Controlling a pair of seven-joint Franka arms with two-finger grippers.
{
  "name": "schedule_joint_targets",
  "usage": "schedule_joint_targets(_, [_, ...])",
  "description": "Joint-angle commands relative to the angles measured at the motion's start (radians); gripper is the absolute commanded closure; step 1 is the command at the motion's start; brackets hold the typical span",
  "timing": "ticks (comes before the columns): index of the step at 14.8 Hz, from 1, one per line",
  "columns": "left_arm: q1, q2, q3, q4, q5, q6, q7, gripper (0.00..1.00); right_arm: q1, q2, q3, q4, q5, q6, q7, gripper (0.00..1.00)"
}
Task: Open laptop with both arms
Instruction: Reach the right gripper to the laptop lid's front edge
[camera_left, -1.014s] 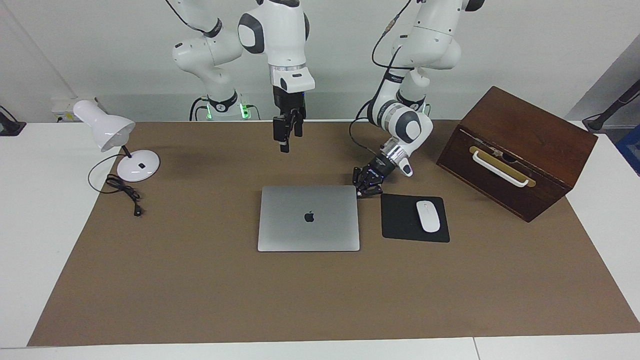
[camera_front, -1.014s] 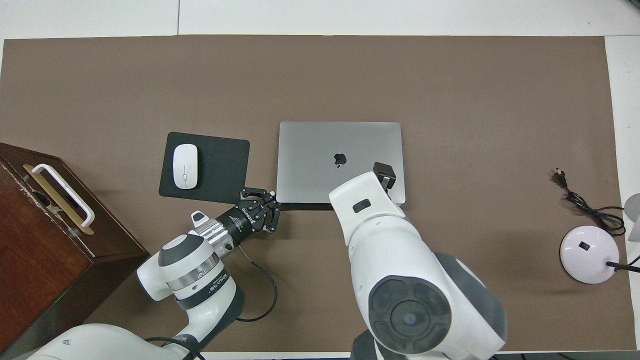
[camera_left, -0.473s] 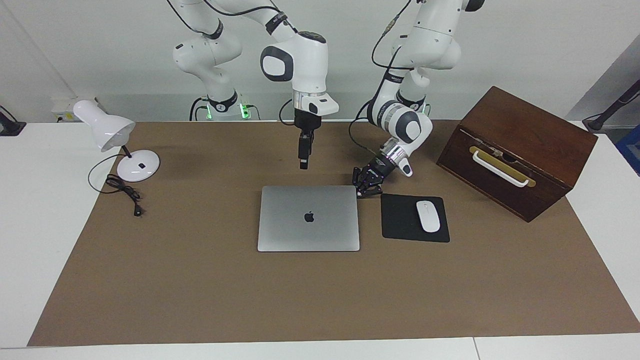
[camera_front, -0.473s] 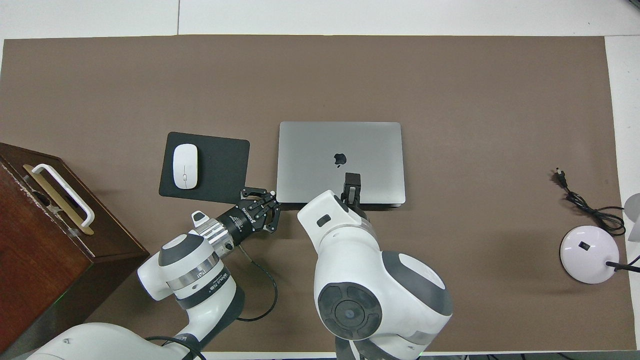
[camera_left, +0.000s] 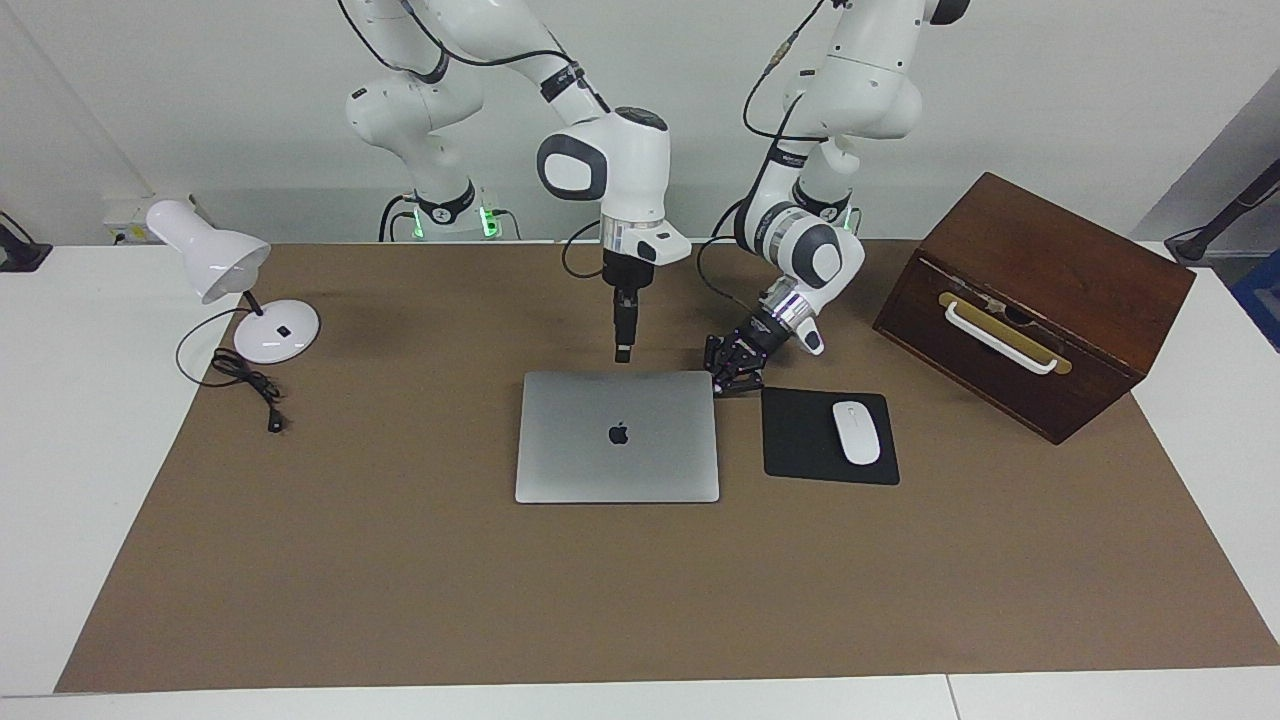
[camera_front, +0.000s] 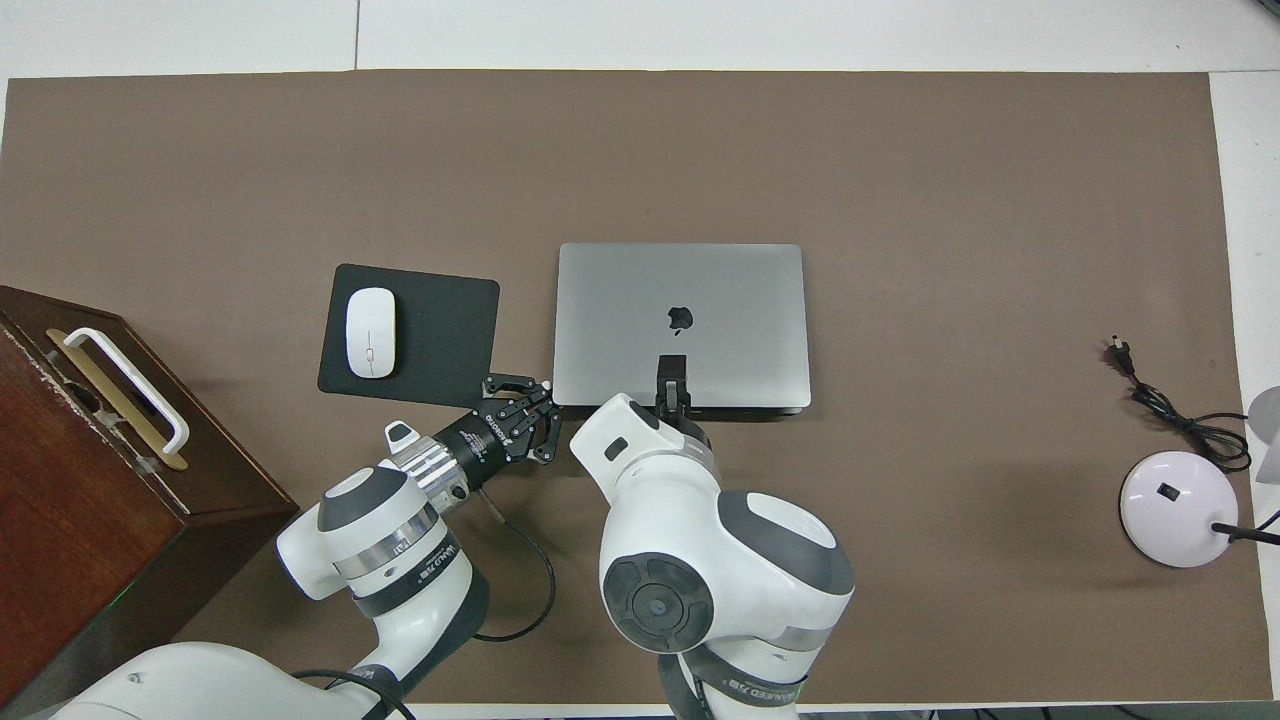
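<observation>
The laptop (camera_left: 617, 436) is a thin silver-grey slab with a dark apple logo in the middle of its lid. It lies flat with its lid slightly raised at the centre of the frame in both views, squared to the brown mat.

Two white jointed arms with dark grey joint caps and black cables reach in. The right arm (camera_left: 590, 160) comes from the upper left of the facing view and points its gripper (camera_left: 622, 352) straight down just above the laptop's upper edge. The left arm (camera_left: 810, 240), from the upper right, slants low, its gripper (camera_left: 728, 378) shut tight at the laptop's upper right corner
</observation>
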Motion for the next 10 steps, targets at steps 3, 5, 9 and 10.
schedule_joint_targets(3, [-0.008, 0.058, 0.008, 0.026, -0.025, -0.020, 0.034, 1.00, -0.004, 0.062, -0.006, 0.001, -0.067, 0.069, 0.015, 0.00])
schedule_joint_targets(5, [-0.008, 0.056, 0.009, 0.026, -0.025, -0.025, 0.034, 1.00, -0.010, 0.087, -0.006, 0.003, -0.085, 0.091, 0.017, 0.00])
schedule_joint_targets(9, [0.000, 0.056, 0.009, 0.024, -0.025, -0.027, 0.034, 1.00, -0.018, 0.122, -0.007, 0.009, -0.119, 0.120, 0.018, 0.00])
schedule_joint_targets(10, [0.000, 0.056, 0.008, 0.026, -0.025, -0.027, 0.034, 1.00, -0.018, 0.125, -0.009, 0.012, -0.127, 0.120, 0.020, 0.00])
